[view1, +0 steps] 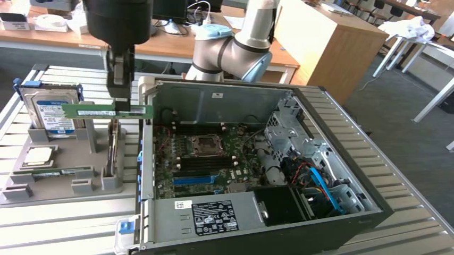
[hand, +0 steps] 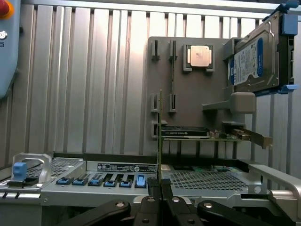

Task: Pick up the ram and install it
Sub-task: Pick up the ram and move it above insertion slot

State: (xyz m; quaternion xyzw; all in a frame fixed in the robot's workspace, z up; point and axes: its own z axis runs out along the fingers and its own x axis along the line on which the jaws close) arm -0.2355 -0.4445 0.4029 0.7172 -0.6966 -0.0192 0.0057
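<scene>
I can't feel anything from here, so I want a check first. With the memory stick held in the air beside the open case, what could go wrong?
1. The jaws pinch the memory stick off-centre, with more of it overhanging on one side, so it may tilt or slip.
2. Its other end looks close to the computer case wall and might clip it.
3. An upright card stands in the holder just below and could be struck if the stick dips.
</scene>
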